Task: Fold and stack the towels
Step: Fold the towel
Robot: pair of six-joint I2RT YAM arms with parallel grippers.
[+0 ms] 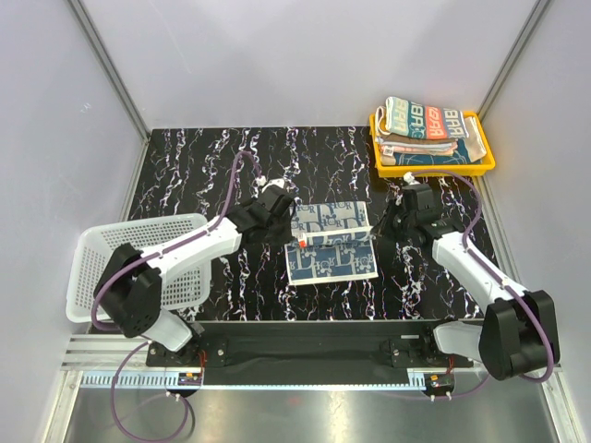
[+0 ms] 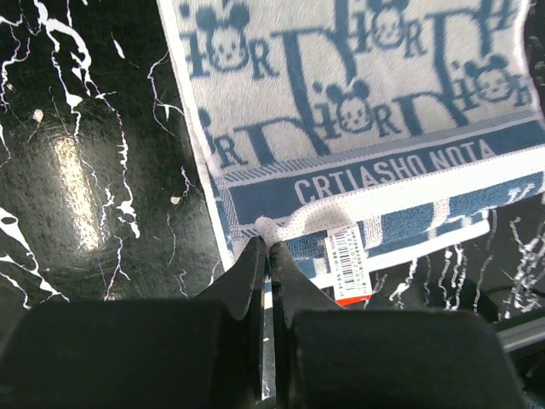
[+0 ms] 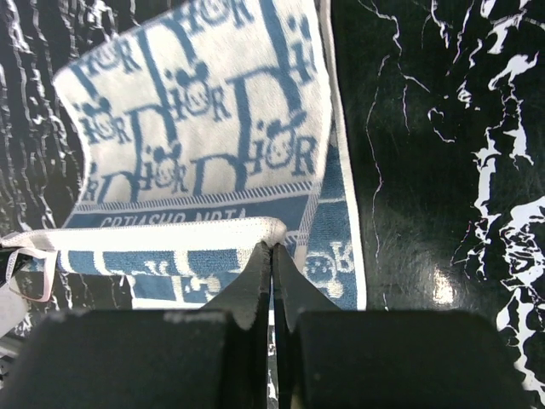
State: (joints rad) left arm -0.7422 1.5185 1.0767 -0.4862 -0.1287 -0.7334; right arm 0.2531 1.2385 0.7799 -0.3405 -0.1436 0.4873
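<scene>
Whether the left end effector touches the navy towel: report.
Touching. The left wrist view shows the left end effector pinching the navy towel by its hem.

We see bright, even light from above, with faint shadows. Soft glare patches shine on the glossy table (image 2: 77, 183) in both wrist views, whose bottom foreground is dark and blurred.

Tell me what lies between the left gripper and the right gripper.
The navy-and-white patterned towel: its folded-over edge spans from the left gripper to the right gripper, each shut on a corner. The top external view shows it.
</scene>
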